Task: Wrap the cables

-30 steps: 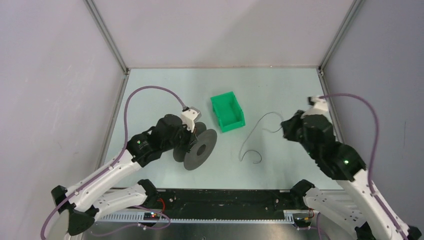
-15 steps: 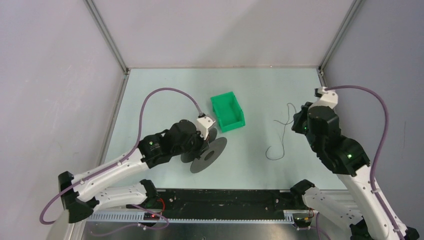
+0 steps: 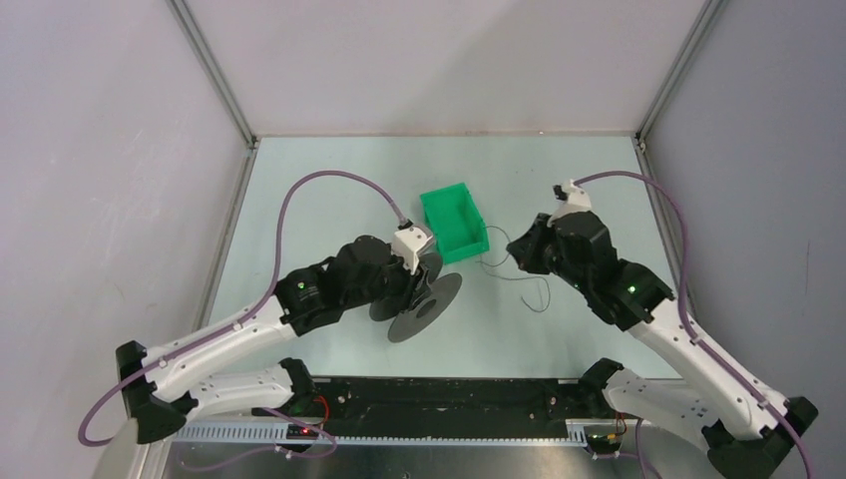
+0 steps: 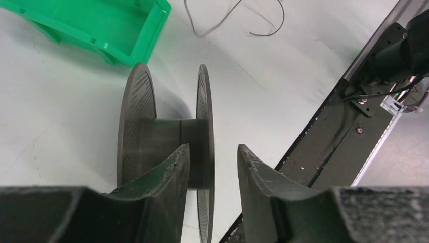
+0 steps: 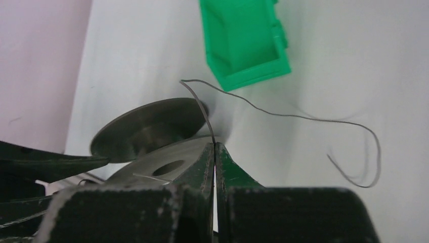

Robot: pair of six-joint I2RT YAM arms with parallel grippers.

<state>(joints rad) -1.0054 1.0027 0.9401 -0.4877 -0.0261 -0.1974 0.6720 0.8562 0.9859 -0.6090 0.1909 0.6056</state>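
Note:
The cable (image 3: 545, 291) is a hair-thin black wire lying in loose curls on the table right of the green bin; it also shows in the left wrist view (image 4: 202, 34). My right gripper (image 3: 519, 249) is shut on one end of it; in the right wrist view the wire (image 5: 283, 114) rises from the closed fingertips of that gripper (image 5: 215, 146) and arcs past the spool (image 5: 146, 126). My left gripper (image 3: 414, 284) is open at the dark grey spool (image 3: 424, 307), tilted. In the left wrist view this gripper (image 4: 212, 148) straddles one flange of the spool (image 4: 152, 136).
A green bin (image 3: 454, 225) stands just behind the spool, and it shows in both wrist views (image 4: 101, 25) (image 5: 243, 40). A black rail (image 3: 449, 394) runs along the near table edge. Grey walls enclose the left, back and right.
My right gripper has swung left from the right wall toward the spool, dragging the cable with it. My left gripper has carried the spool slightly rightward.

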